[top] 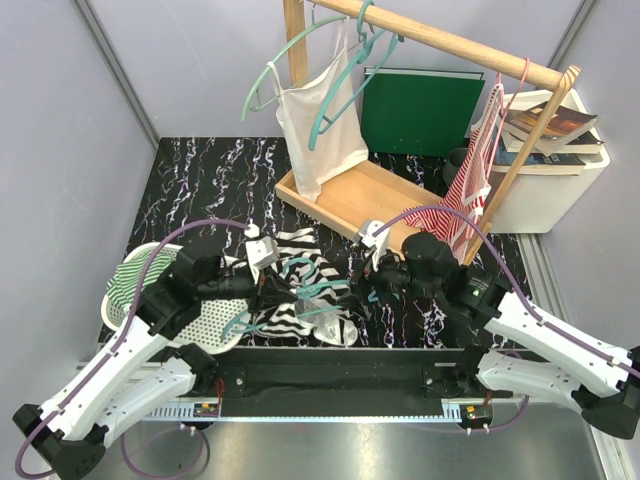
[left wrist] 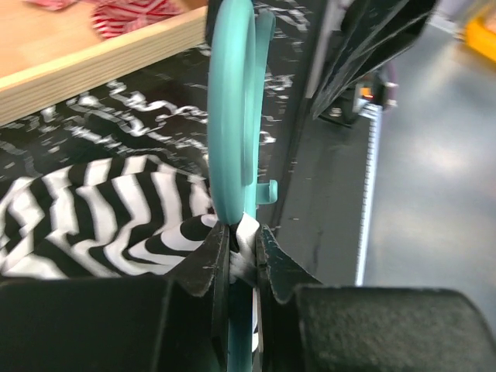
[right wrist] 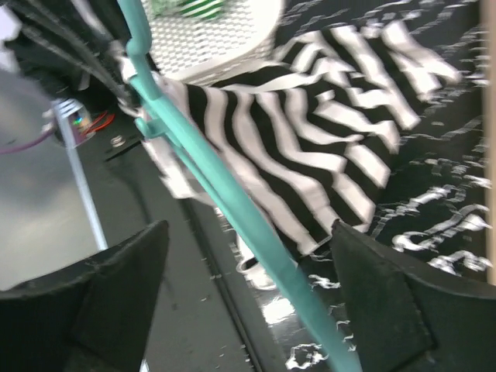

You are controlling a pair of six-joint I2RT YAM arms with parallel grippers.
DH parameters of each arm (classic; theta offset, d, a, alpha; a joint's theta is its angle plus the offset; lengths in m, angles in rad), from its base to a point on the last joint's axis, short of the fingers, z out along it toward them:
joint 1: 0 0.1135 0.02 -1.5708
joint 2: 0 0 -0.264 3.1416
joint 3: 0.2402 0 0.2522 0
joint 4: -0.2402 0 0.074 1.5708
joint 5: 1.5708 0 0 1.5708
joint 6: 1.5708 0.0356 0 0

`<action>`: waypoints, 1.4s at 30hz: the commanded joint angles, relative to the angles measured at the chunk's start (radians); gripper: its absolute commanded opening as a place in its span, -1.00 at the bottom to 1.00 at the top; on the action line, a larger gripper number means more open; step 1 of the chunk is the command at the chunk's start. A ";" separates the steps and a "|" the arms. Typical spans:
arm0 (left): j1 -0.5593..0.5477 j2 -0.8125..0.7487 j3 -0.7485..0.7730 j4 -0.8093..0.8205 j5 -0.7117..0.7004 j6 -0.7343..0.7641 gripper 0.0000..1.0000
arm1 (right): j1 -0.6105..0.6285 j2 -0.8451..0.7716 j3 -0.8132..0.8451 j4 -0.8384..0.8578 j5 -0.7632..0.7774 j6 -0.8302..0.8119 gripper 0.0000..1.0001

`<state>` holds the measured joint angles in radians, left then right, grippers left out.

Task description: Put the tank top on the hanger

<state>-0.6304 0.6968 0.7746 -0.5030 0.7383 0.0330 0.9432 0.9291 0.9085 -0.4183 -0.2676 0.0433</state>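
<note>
The tank top lies crumpled on the black marbled table, at about six o'clock of it, between the two arms. The hanger is held up above its stripes. At the cloth's nine o'clock the left gripper is clenched on the hanger's teal bar, with a scrap of white cloth showing between the jaws. At three o'clock the right gripper stands released, its fingers wide on either side of the bar and touching nothing. Up at two o'clock, books are stacked on a white box; their cover print is too small to read.
</note>
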 commanded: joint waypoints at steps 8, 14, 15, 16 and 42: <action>-0.003 0.013 0.014 -0.014 -0.399 -0.028 -1.00 | -0.003 -0.125 0.047 0.013 0.361 0.059 1.00; -0.003 -0.036 -0.001 -0.014 -0.519 -0.065 -1.00 | 0.003 -0.026 0.009 0.000 0.335 0.121 0.59; -0.003 -0.046 -0.003 -0.014 -0.527 -0.070 -1.00 | 0.011 0.028 -0.006 0.003 0.356 0.130 0.54; -0.002 -0.049 -0.006 -0.014 -0.536 -0.074 -1.00 | 0.032 0.052 -0.013 0.010 0.370 0.142 0.52; 0.015 -0.048 0.000 -0.028 -0.593 -0.085 -1.00 | 0.217 0.301 -0.342 0.446 0.271 0.457 0.42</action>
<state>-0.6224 0.6579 0.7673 -0.5755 0.1696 -0.0463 1.1519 1.1904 0.5632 -0.0700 0.0303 0.4732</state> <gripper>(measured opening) 0.148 0.720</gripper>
